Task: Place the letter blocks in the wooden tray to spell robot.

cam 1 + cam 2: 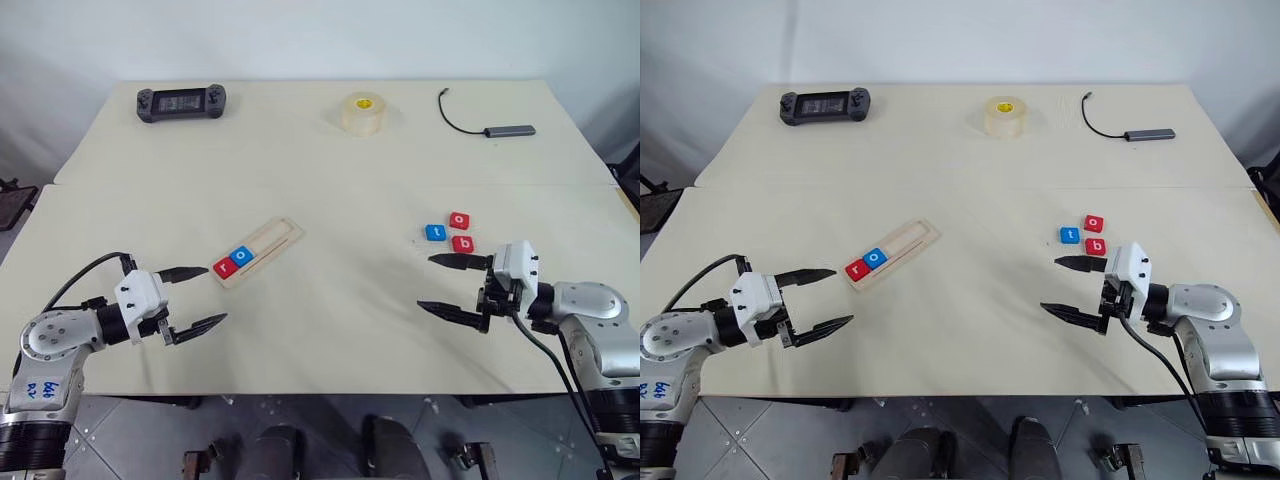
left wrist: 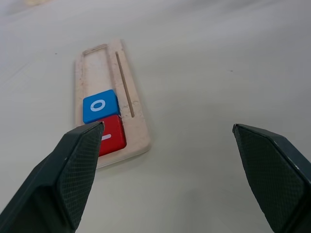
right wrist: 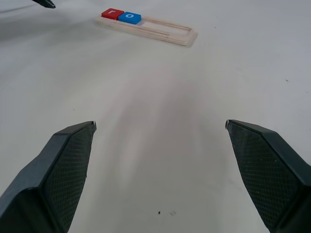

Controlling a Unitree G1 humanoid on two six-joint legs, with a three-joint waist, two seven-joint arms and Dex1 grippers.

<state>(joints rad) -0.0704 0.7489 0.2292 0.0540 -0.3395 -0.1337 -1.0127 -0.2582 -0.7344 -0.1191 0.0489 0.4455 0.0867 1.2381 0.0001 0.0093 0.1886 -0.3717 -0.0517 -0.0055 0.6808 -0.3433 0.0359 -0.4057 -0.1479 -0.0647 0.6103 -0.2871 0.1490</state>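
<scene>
The wooden tray (image 1: 258,251) lies slanted on the table left of centre. A red r block (image 1: 225,267) and a blue o block (image 1: 243,256) sit at its near end; the other end of the tray is bare. Three loose letter blocks lie at the right: a blue t (image 1: 436,233), a red o (image 1: 459,220) and a red b (image 1: 463,243). My left gripper (image 1: 199,298) hovers open just left of the tray's near end, holding nothing. My right gripper (image 1: 443,285) is open and empty, a little nearer than the loose blocks.
At the table's far side lie a black handheld game console (image 1: 181,102), a roll of tape (image 1: 364,112) and a grey USB hub with its black cable (image 1: 497,127). A seam between two tabletops (image 1: 300,185) runs across the middle.
</scene>
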